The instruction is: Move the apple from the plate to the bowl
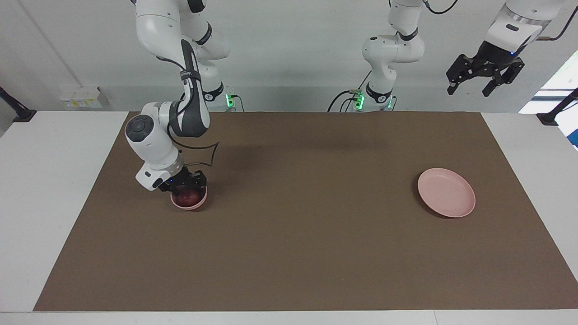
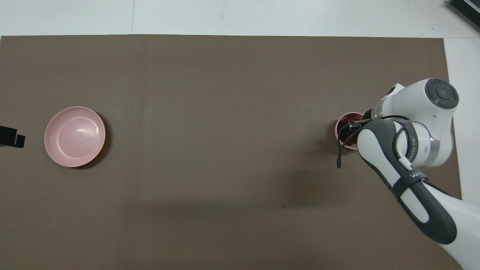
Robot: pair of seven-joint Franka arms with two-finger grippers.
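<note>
The pale pink bowl point(image 1: 190, 204) stands toward the right arm's end of the table, and the dark red apple point(image 1: 189, 197) lies in it. My right gripper point(image 1: 188, 188) is down at the bowl's rim, right over the apple. In the overhead view the right arm covers part of the bowl point(image 2: 340, 126); some of the apple point(image 2: 345, 123) and the gripper point(image 2: 354, 126) show. The pale pink plate point(image 1: 446, 192) lies empty toward the left arm's end, also in the overhead view point(image 2: 75, 136). My left gripper point(image 1: 468, 92) waits open, high above that end.
A brown mat point(image 1: 307, 253) covers the table between bare white strips at both ends. The left gripper's tip point(image 2: 11, 137) shows at the overhead view's edge beside the plate. A black cable point(image 2: 339, 150) loops from the right wrist beside the bowl.
</note>
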